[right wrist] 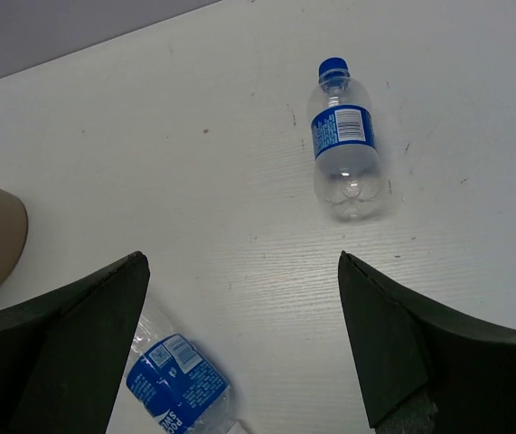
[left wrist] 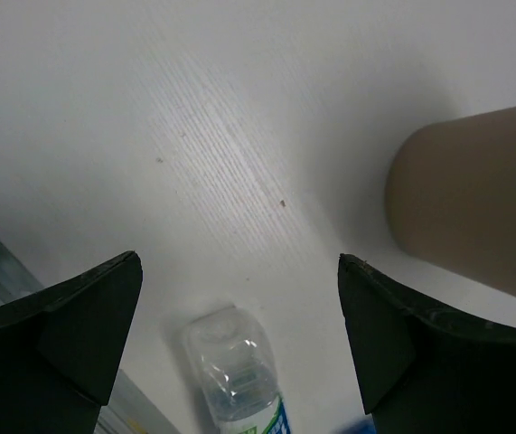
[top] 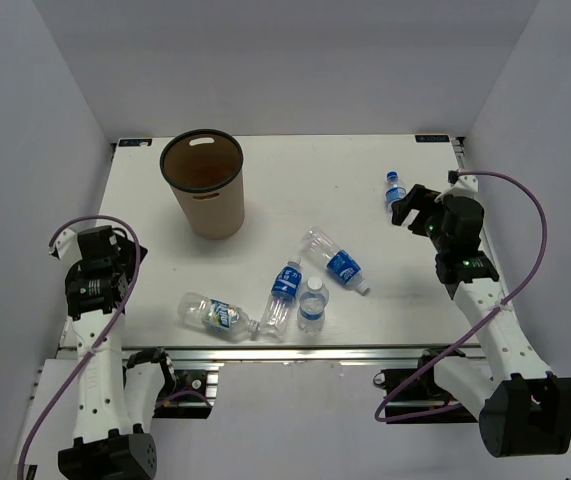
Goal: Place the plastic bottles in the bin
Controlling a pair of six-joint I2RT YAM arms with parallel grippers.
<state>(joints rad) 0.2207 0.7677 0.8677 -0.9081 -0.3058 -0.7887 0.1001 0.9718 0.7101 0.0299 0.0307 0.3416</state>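
Since all five bottles (top: 287, 290) sit on the worktop (top: 365, 160) and none in the bin (top: 210, 210), you're at first pick: left pincer (left wrist: 239, 262) and right pincer (right wrist: 241, 264) gape empty; lower the right one around the far-right bottle (right wrist: 346, 145).

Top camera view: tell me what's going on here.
Two robot arms are meant to put plastic bottles into the bin, but neither holds anything. The left gripper and right gripper are both open. All five bottles are out on the table: four clustered near the front edge, one of those upright, and a lone bottle close by the right gripper.
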